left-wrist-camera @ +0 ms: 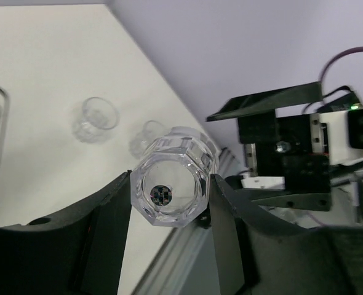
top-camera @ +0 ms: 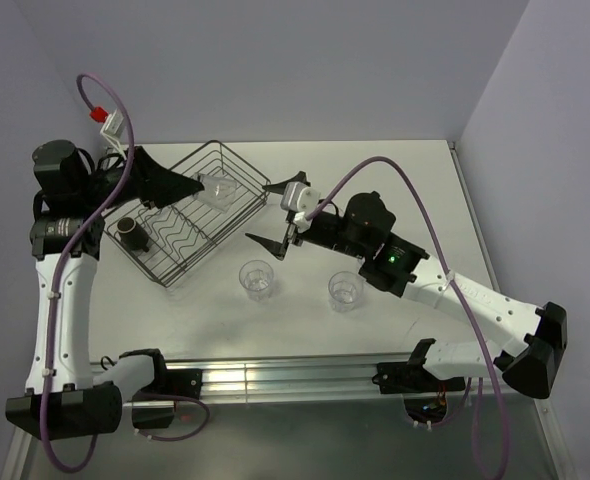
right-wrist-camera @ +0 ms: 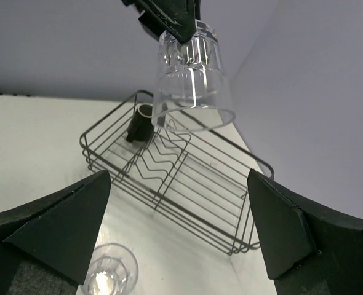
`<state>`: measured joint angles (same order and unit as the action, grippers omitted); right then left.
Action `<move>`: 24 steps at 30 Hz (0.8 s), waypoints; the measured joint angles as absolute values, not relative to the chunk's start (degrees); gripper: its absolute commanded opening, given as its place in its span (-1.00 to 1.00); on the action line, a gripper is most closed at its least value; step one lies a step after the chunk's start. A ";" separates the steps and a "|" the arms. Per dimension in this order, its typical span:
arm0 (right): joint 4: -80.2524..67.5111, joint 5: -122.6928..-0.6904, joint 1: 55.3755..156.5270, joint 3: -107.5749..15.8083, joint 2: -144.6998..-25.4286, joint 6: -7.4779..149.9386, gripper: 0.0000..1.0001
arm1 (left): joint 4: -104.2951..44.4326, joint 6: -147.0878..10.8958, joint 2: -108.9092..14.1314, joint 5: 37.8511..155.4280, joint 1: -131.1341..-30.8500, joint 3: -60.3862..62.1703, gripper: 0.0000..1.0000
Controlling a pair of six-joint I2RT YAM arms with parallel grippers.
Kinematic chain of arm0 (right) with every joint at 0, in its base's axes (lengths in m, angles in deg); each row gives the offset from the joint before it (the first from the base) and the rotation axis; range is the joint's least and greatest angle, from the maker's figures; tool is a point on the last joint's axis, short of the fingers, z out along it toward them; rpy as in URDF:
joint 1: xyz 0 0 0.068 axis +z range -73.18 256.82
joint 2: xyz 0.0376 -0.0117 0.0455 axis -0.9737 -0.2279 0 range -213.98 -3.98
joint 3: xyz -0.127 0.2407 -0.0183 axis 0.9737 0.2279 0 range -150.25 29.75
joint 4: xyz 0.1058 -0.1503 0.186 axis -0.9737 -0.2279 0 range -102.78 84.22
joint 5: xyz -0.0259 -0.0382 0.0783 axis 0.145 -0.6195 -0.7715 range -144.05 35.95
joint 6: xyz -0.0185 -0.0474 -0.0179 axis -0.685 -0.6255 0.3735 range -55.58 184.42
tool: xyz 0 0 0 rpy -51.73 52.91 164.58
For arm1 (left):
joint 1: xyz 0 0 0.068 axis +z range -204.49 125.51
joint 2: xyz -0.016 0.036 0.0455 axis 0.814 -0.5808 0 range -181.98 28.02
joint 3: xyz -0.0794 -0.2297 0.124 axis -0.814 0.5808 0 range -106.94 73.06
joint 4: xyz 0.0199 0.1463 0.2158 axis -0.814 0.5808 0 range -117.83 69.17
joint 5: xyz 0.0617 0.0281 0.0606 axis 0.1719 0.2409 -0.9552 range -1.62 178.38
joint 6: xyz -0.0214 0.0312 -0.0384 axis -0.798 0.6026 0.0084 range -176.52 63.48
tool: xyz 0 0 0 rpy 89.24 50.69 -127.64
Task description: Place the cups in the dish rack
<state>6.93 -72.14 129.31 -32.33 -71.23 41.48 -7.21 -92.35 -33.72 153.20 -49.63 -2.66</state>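
Cups: a first tumbler [top-camera: 257, 277] and a second tumbler [top-camera: 345, 290] stood on the surface [top-camera: 405, 200], lower centre. Above them, the right gripper [top-camera: 267, 214] was spread wide, empty. Upper left, the dish rack [top-camera: 185, 240] contained the brown mug [top-camera: 132, 233]; the left gripper [left-wrist-camera: 171, 184] clamped a third tumbler [top-camera: 220, 188] over it.

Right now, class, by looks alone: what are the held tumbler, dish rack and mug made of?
Tumbler: clear ribbed glass or plastic, glossy, see-through. Dish rack: thin black wire, probably coated metal. Mug: dark brown, perhaps glazed ceramic; too small to tell.
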 measured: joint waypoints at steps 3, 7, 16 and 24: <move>5.12 -71.90 128.24 -31.70 -70.68 41.35 1.00 | 2.70 -82.60 -36.06 150.14 -49.10 -6.62 -1.00; 1.91 -71.53 125.97 -31.68 -69.78 41.41 1.00 | 13.76 -70.28 -39.53 144.80 -48.84 -12.15 -1.00; -9.63 -73.34 120.96 -31.96 -69.04 43.27 1.00 | 28.75 -46.98 -44.49 129.22 -48.67 -19.82 -1.00; -15.32 -76.16 120.11 -32.12 -70.02 43.84 1.00 | 38.74 -25.21 -46.61 120.67 -48.56 -20.24 -1.00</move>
<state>-15.32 -76.16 120.11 -32.12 -70.02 43.84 38.74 -25.21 -46.61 120.67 -48.56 -20.24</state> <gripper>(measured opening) 0.997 0.554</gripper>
